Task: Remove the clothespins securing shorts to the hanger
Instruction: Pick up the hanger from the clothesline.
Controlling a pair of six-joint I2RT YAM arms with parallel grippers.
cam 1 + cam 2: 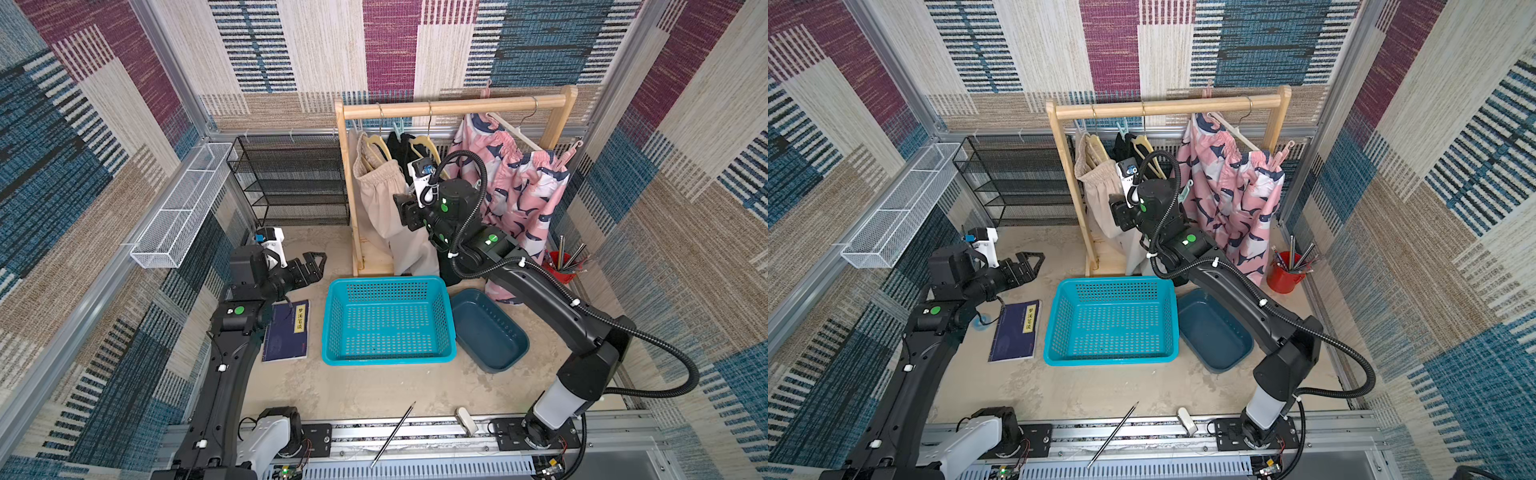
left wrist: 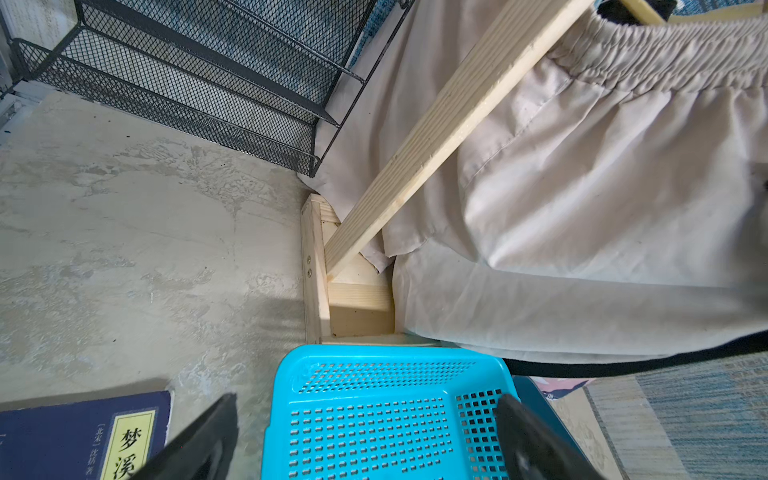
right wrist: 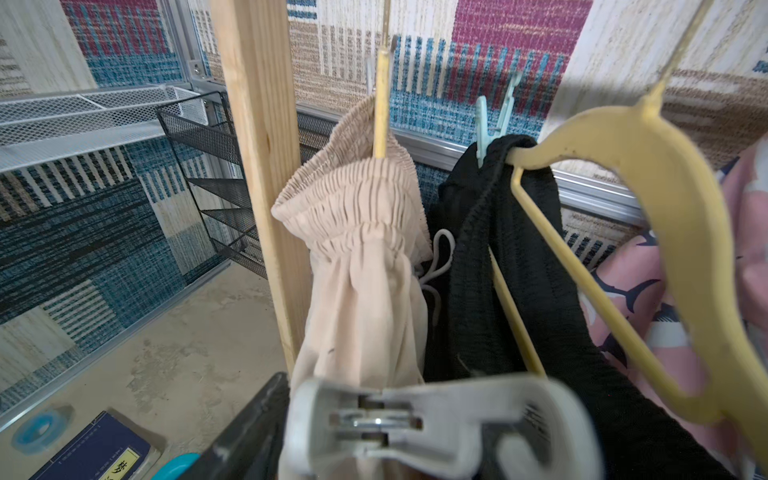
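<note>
Three shorts hang on the wooden rack (image 1: 453, 106): beige (image 1: 382, 199), black (image 3: 498, 270) and pink printed (image 1: 519, 187). My right gripper (image 3: 395, 424) sits high between the beige and black pairs. It is part open, with a blurred white clothespin (image 3: 415, 419) lying across its jaws; the far finger is hidden. A mint clothespin (image 3: 488, 120) pins the black shorts to a yellow hanger (image 3: 665, 187). A pink clothespin (image 1: 571, 151) holds the pink shorts' near end. My left gripper (image 1: 316, 259) hovers open and empty, well above the table, left of the rack's foot.
A blue basket (image 1: 386, 320) stands in front of the rack, a dark tub (image 1: 488, 330) to its right and a navy book (image 1: 286, 332) to its left. A black mesh shelf (image 1: 291, 178) stands at the back left. A red pen cup (image 1: 561, 266) stands at the right.
</note>
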